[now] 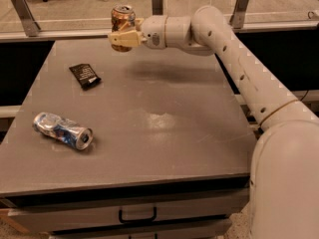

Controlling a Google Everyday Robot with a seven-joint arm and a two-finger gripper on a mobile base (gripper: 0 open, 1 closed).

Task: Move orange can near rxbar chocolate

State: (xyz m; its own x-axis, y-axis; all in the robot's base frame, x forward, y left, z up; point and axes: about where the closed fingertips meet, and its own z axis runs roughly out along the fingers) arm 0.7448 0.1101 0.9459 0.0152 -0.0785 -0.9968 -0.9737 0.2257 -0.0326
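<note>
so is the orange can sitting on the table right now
No, the gripper holds the orange can in the air over the far edge of the table, apart from the rxbar chocolate.

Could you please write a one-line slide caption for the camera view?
Gripper holds the orange can aloft over the table far edge, apart from the rxbar chocolate.

A crushed silver-blue can [62, 130] lies on its side, front-left on the grey table [169, 153] — drawer handle [137, 215] below.
</note>
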